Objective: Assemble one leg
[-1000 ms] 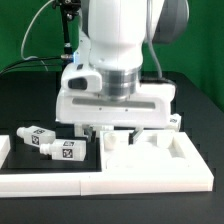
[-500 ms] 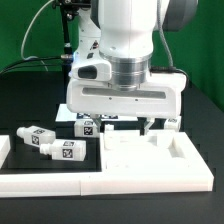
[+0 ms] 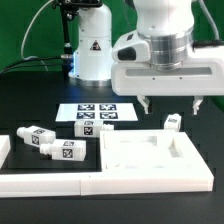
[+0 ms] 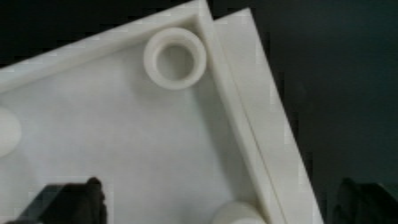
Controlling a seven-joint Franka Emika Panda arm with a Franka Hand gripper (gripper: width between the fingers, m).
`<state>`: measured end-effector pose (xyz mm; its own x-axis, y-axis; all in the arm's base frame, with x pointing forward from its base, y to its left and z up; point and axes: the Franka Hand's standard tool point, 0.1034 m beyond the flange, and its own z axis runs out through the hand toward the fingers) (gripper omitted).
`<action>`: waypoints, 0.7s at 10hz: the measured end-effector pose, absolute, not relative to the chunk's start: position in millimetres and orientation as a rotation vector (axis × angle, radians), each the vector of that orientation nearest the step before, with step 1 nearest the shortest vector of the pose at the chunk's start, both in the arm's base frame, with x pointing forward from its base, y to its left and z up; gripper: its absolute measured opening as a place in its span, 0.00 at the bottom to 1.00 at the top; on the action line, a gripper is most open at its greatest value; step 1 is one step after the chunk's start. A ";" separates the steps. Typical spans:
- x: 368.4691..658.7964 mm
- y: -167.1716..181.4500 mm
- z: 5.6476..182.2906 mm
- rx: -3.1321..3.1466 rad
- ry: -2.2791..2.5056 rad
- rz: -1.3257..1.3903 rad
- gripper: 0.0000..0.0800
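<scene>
1. At the exterior view's left, I see the white border rail (image 3: 50,183) running along the front of the black table (image 3: 30,100).
2. Behind this rail two small pegs lie on their sides, close to each other: the leftmost leg (image 3: 37,138) and the second leg (image 3: 68,150). Each one shows a black-and-white tag.
3. In the middle and further back, the marker board (image 3: 95,115) lies flat on the table, and the arm base (image 3: 90,45) stands behind it.
4. Right of the centre lies the large white panel (image 3: 150,160), just beside the rail.
5. Above the panel's far edge hangs the gripper (image 3: 171,104). Its two fingers stand wide apart and I see nothing held between them.
6. The third leg (image 3: 172,122) sits at the far right corner of the panel, lower than the fingertips. I cannot tell if it touches the panel.
7. The wrist view shows a corner of the panel with a round hole (image 4: 173,55), and one dark fingertip on each side.
</scene>
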<state>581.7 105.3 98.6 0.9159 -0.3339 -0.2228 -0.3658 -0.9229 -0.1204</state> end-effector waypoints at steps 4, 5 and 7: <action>567.9 95.9 88.2 -2.881 0.529 0.586 0.81; 555.6 101.4 83.5 -2.822 0.567 0.755 0.81; 543.8 114.9 72.0 -2.701 0.590 1.006 0.81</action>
<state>543.8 114.9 72.0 0.6886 -0.2969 -0.6616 -0.4325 -0.9005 -0.0461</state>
